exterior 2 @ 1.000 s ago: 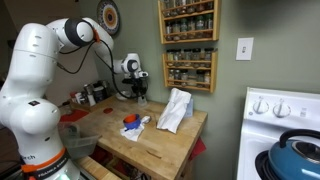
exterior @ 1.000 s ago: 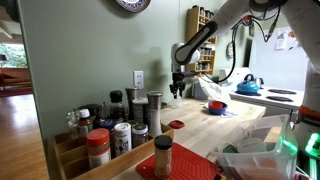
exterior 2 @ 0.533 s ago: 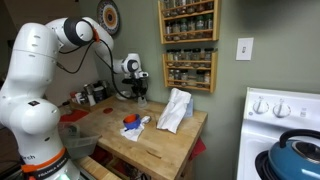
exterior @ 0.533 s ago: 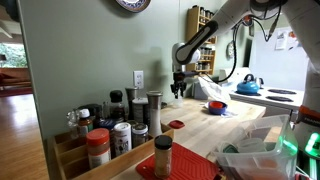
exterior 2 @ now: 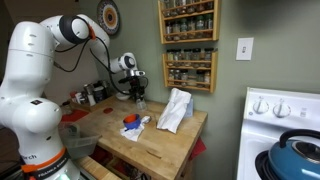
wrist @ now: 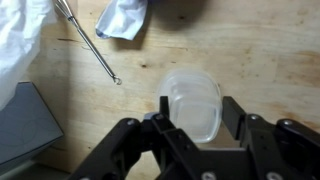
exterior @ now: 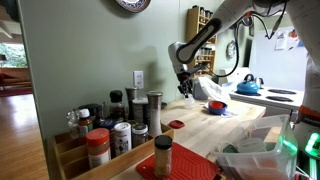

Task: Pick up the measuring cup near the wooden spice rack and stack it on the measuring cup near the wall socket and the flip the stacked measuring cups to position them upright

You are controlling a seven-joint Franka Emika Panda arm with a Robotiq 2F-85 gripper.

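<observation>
While the arm leans over the wooden counter (exterior 2: 168, 142), the gripper (wrist: 197, 103) holds a clear measuring cup (wrist: 192, 98) between its 2 fingers (wrist: 236, 112). Seen from the wrist view, the jaws are closed against the cup's sides, 1 dark finger on each flank, and the cup's rounded bowl points away from the camera over bare wood.

The white towel (wrist: 14, 40) lies at the upper-left edge of that view, and the cup sits well apart from it, down and to the right. Just beside the towel, on the cup's side, a thin metal rod (wrist: 88, 40) runs diagonally across the boards. Past the rod from the towel, a crumpled blue-and-white cloth (wrist: 125, 18) rests at the top edge. Below the towel a dark grey flat shape (wrist: 25, 125) fills the lower-left corner; what it is cannot be told.

In an exterior view the white towel (exterior 2: 176, 108) stands heaped on the counter, with the gripper (exterior 2: 138, 97) to its left near the wall, raised above the boards. The blue-and-white cloth (exterior 2: 133, 124) lies in front of the towel and below the gripper. In both exterior views the cup itself can be made out in the gripper (exterior: 184, 88).
</observation>
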